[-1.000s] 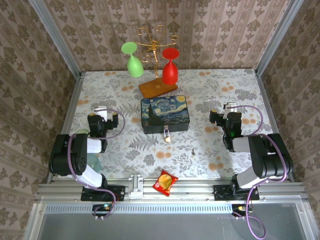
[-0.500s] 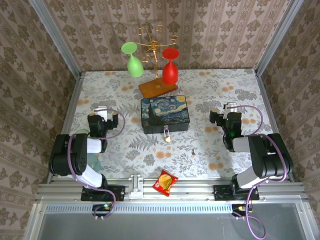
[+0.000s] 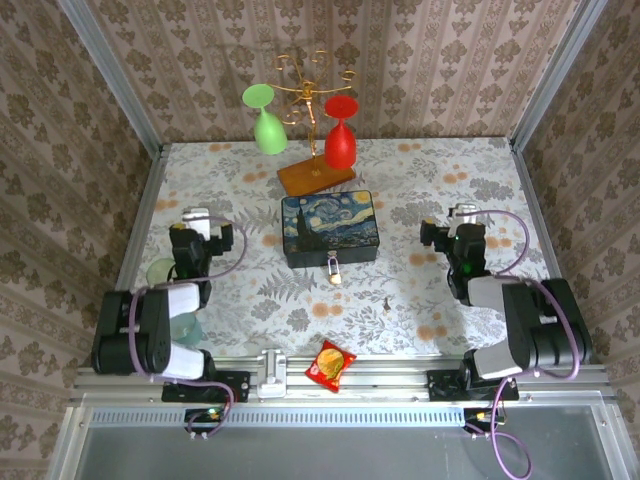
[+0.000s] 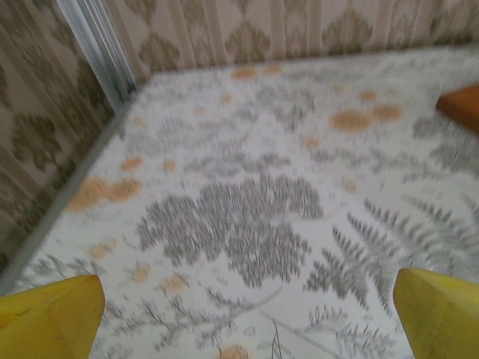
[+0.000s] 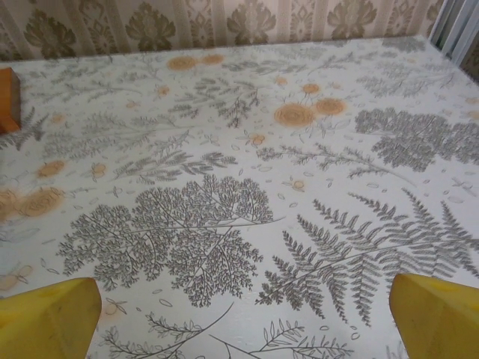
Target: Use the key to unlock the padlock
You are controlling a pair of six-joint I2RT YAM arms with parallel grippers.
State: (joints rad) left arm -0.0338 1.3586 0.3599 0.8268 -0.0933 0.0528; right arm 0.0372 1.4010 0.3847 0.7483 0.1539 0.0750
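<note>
Both the left pincer (image 3: 193,224) and right pincer (image 3: 463,222) are wide open and empty, so one should first go grab the key (image 3: 387,301) near the padlock (image 3: 333,270).

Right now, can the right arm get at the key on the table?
Probably yes. The key lies on bare tablecloth with nothing between it and the right gripper, whose jaws stand open. The arm would have to pull back and swing inward; the padlock and painted box sit further left, off that path.
</note>
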